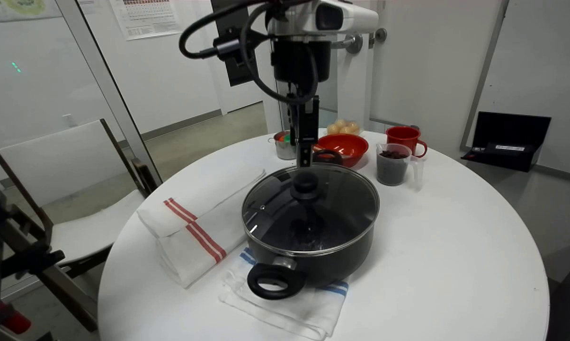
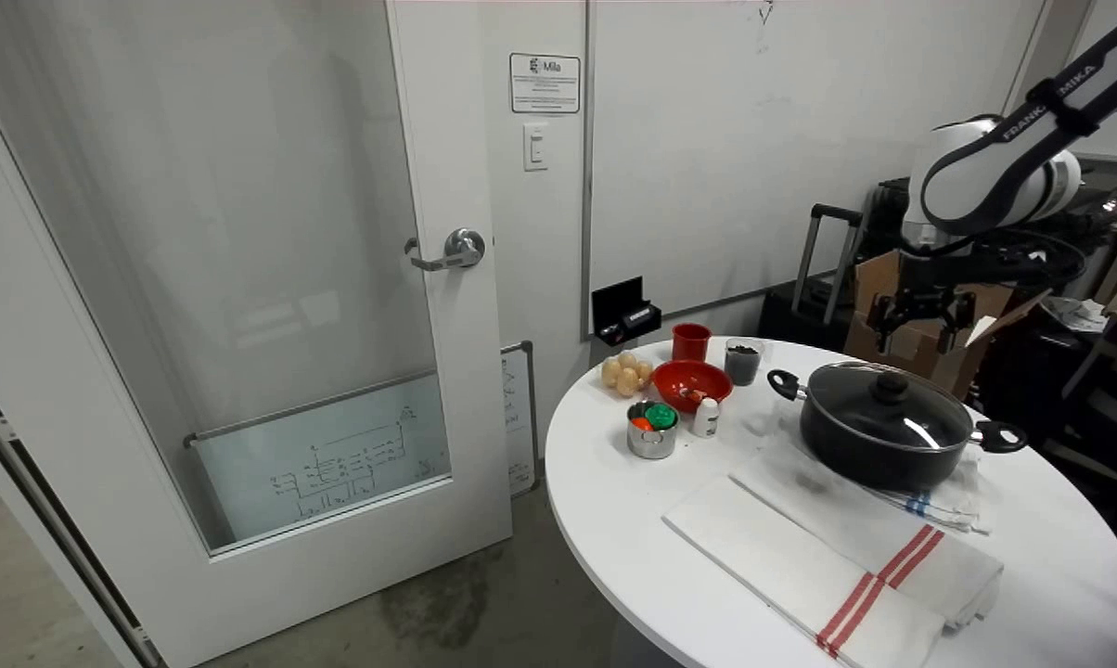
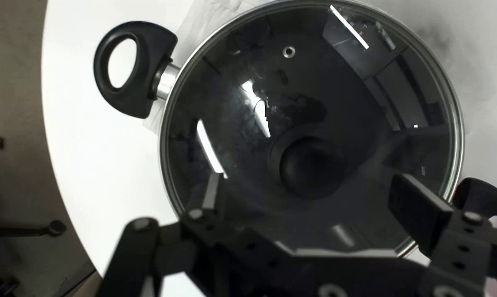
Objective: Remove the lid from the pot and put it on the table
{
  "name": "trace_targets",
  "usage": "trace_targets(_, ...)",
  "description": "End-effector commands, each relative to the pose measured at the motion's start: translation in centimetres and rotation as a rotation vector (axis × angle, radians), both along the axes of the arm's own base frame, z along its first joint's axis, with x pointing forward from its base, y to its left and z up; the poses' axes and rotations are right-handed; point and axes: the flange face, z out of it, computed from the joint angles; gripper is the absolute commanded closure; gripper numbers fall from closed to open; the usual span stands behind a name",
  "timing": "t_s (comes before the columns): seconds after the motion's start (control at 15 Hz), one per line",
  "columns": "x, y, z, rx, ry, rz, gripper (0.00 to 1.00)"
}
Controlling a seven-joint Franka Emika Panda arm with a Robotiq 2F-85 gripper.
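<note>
The black pot (image 1: 332,267) stands on the round white table (image 1: 455,246) and shows in both exterior views, also here (image 2: 879,461). The clear glass lid (image 1: 342,218) with a metal rim lies flat on the pot. Its black knob (image 1: 306,183) stands up at the centre and also shows in the wrist view (image 3: 312,167). My gripper (image 2: 916,339) is open and empty above the lid, pointing down. In the wrist view its fingers (image 3: 308,181) are wide apart, with the knob between and slightly beyond their tips. In an exterior view the fingertips (image 2: 916,339) are above the knob, apart from it.
A red-striped towel (image 2: 828,566) lies beside the pot. A blue-striped towel (image 1: 289,303) is under it. A red bowl (image 2: 693,382), metal cup (image 2: 651,441), white bottle (image 2: 706,419), red mug (image 1: 403,135), measuring cup (image 1: 392,168) and pale round items (image 2: 626,373) stand beyond the pot.
</note>
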Motion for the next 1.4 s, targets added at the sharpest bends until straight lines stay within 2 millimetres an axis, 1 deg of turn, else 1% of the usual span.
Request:
trace_targets(0.0,1.6,-0.6,-2.5,0.001,0.021,-0.01,0.0)
trace_targets(0.27,2.0,-0.2,-4.7,0.003,0.041,0.001,0.0)
trace_targets(0.4,2.3,0.1,-5.3,0.005,0.046,0.007,0.0)
trace_targets(0.73,2.9,0.3,-6.0,0.003,0.044,0.012,0.0)
trace_targets(0.8,2.9,0.3,-6.0,0.007,0.041,0.012,0.25)
trace_targets(0.87,3.0,0.2,-5.9,0.007,0.04,0.012,0.28)
trace_targets(0.93,2.9,0.2,-5.9,0.009,0.038,0.009,0.33)
trace_targets(1.13,2.7,0.1,-5.9,0.018,0.035,-0.002,0.55)
trace_targets(1.2,2.7,0.0,-5.9,0.02,0.034,-0.005,0.64)
trace_targets(1.27,2.7,-0.2,-5.6,0.02,0.031,-0.009,0.71)
trace_targets(1.33,2.6,-0.3,-5.2,0.021,0.025,-0.013,0.74)
